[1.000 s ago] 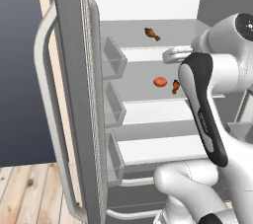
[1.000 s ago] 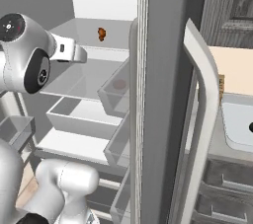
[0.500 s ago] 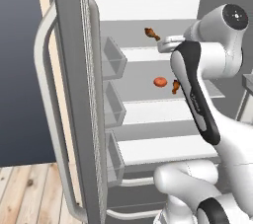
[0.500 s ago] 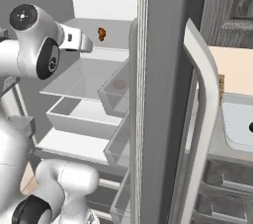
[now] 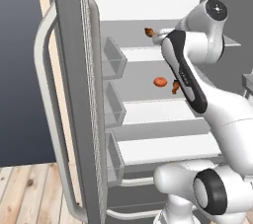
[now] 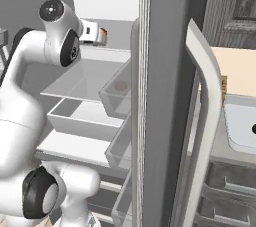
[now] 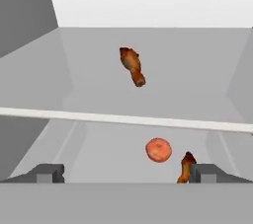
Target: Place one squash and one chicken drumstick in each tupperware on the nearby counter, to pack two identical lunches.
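I am facing an open fridge. One chicken drumstick (image 7: 132,66) lies on the upper shelf (image 7: 123,118), straight ahead of my gripper (image 7: 127,172) and some way beyond it. The gripper is open, its fingertips (image 7: 49,171) wide apart with nothing between them. On the shelf below lie an orange-red squash (image 7: 158,150) and, just to its right, a second drumstick (image 7: 186,166). From the left base view the upper drumstick (image 5: 148,32) sits just left of my hand, with the squash (image 5: 159,82) and the lower drumstick (image 5: 175,87) beneath. The tupperware is out of view.
The left fridge door (image 5: 74,94) stands open with a long handle (image 5: 47,119) and door bins (image 5: 113,60). The right door (image 6: 165,96) with its handle (image 6: 205,101) stands open too. Beyond it is a worktop with a sink (image 6: 240,126). Clear drawers (image 6: 80,116) sit under the shelves.
The arm has risen and reached deeper into the fridge. The hand went up from the squash's shelf to the upper one, close to the upper drumstick. The jaws stayed open.
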Available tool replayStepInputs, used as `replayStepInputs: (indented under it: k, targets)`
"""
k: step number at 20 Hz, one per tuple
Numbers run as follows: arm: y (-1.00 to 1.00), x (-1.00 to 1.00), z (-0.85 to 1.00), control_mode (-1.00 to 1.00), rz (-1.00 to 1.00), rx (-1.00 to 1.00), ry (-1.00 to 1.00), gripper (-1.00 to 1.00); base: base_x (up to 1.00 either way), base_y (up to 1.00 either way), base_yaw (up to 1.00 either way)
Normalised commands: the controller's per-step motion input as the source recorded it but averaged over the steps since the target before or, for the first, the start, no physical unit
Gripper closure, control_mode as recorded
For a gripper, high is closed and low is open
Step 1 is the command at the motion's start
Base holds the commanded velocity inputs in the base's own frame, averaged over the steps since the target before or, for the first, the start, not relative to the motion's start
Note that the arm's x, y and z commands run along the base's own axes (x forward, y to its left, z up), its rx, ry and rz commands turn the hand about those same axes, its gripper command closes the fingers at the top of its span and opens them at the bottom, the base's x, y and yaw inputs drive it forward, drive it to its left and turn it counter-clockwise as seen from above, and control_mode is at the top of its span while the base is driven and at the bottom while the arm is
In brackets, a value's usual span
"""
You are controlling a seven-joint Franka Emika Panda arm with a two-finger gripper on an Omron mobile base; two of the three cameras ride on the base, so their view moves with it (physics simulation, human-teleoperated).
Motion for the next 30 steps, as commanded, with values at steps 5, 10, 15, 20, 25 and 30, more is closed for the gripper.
replayStepInputs:
  k: [5, 10, 15, 20, 25, 30]
  targets:
    - [-0.01, 0.86, 0.00, -1.00, 0.00, 0.00, 0.09, -1.00, 0.00, 0.00, 0.00]
    - [0.00, 0.83, 0.00, -1.00, 0.00, 0.00, 0.11, -1.00, 0.00, 0.00, 0.00]
    - [0.00, 0.72, -0.04, -1.00, 0.00, 0.00, 0.10, -1.00, 0.00, 0.00, 0.00]
    - [0.00, 0.60, -0.24, -1.00, 0.01, 0.00, 0.04, -1.00, 0.00, 0.00, 0.00]
    - [0.00, 0.51, -0.40, -1.00, 0.01, -0.01, 0.00, -1.00, 0.00, 0.00, 0.00]
    - [0.00, 0.40, -0.46, -1.00, 0.01, -0.02, 0.00, 1.00, 0.00, 0.00, 0.00]
